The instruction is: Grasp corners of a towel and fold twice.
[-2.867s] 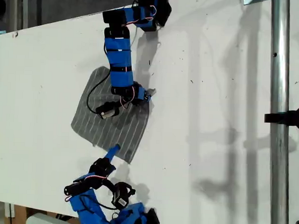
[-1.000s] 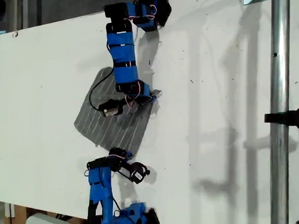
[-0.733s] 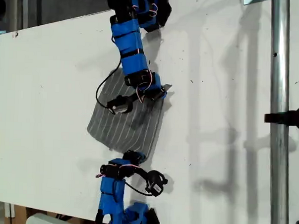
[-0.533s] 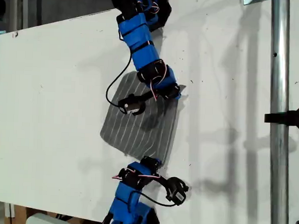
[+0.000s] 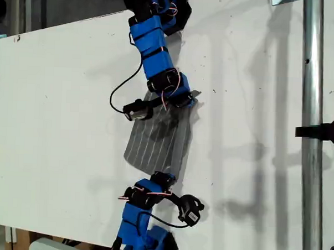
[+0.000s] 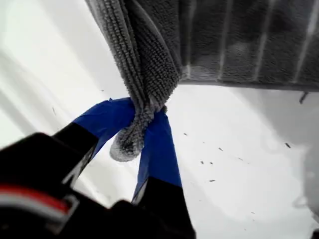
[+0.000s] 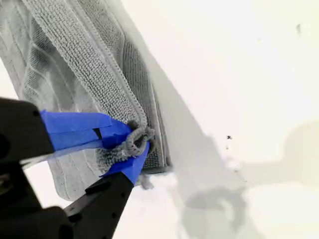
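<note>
- Towel (image 5: 158, 141) hangs stretched between the two arms over the white table (image 5: 57, 98), near the middle of the exterior view.
- My first gripper (image 6: 142, 130) has its blue fingers (image 6: 158, 149) pinched tight on a bunched corner (image 6: 130, 142) of the cloth.
- My second gripper (image 7: 130, 144) is likewise clamped on another corner (image 7: 134, 139), the hem folded over beside it.
- Which arm in the exterior view is which, I cannot tell.

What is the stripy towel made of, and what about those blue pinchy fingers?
The towel looks like soft woven terry or microfibre: tiny fuzzy loops show, and it droops and bunches. The fingers of my first gripper look like hard plastic wrapped in matte blue tape, though I can't be sure.
</note>
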`<state>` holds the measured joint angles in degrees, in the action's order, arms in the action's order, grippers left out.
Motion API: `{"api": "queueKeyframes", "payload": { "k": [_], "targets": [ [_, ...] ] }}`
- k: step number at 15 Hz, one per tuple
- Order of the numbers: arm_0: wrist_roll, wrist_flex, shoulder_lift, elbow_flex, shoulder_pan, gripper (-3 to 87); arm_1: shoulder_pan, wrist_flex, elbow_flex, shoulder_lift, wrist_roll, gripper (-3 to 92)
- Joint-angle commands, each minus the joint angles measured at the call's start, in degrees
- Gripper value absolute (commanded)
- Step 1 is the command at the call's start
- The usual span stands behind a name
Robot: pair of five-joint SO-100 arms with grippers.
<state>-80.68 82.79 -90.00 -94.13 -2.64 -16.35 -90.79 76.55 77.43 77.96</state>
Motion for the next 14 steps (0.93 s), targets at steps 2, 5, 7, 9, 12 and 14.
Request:
{"api": "queueKeyframes", "payload": {
  "k": [2,5,7,9,12,14],
  "targets": [
    [19.2,-2.2,-1.6,5.6,18.7,-2.9,11.2,-7.9,6.2,9.5,-2.4,-0.3],
    [31.6,-1.1,5.9,15.9,32.6,-2.9,22.9,-8.8,11.4,13.9,-10.0,-0.3],
    [36.6,1.9,12.2,27.1,38.7,-2.9,33.2,-8.6,12.8,18.2,-17.9,-0.3],
    [39.5,5.9,17.2,38.3,42.3,-2.9,43.6,-7.8,11.5,23.4,-27.6,-0.3],
    [41.0,7.8,16.6,40.8,45.0,-2.9,49.4,-8.3,7.4,26.2,-35.1,-0.3],
    [39.6,7.5,17.1,37.2,43.1,-2.9,43.2,-4.0,13.0,23.6,-30.3,-0.3]
  ]
}}
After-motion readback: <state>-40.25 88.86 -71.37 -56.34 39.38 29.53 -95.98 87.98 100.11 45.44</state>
